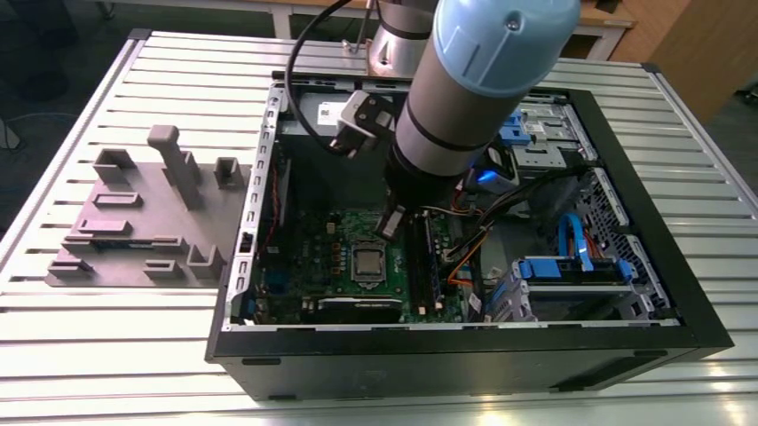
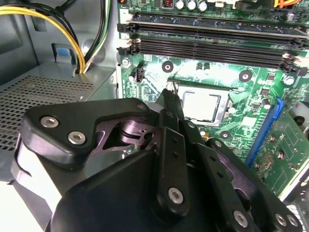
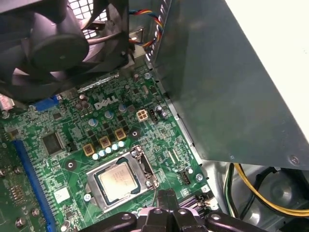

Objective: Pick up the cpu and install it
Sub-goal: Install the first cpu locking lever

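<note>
The cpu [image 1: 368, 263] is a small silver square lying flat in the socket of the green motherboard [image 1: 318, 241] inside the open computer case. It appears in both wrist views [image 2: 202, 105] [image 3: 118, 180], framed by the metal socket bracket [image 3: 146, 169]. My gripper [image 1: 389, 226] hangs just above the board, a little to the side of the cpu and apart from it. Its black fingers [image 2: 170, 99] are pressed together with nothing between them, as the first wrist view also shows near the gripper [image 3: 166, 197].
The black case wall [image 1: 474, 359] surrounds the board. Memory slots [image 2: 212, 38] run beside the socket. A black fan [image 3: 53, 43] and the grey power supply box [image 3: 227, 82] stand close by, with yellow cables [image 2: 58, 24]. A grey fixture [image 1: 142, 222] sits on the slatted table at the exterior view's left.
</note>
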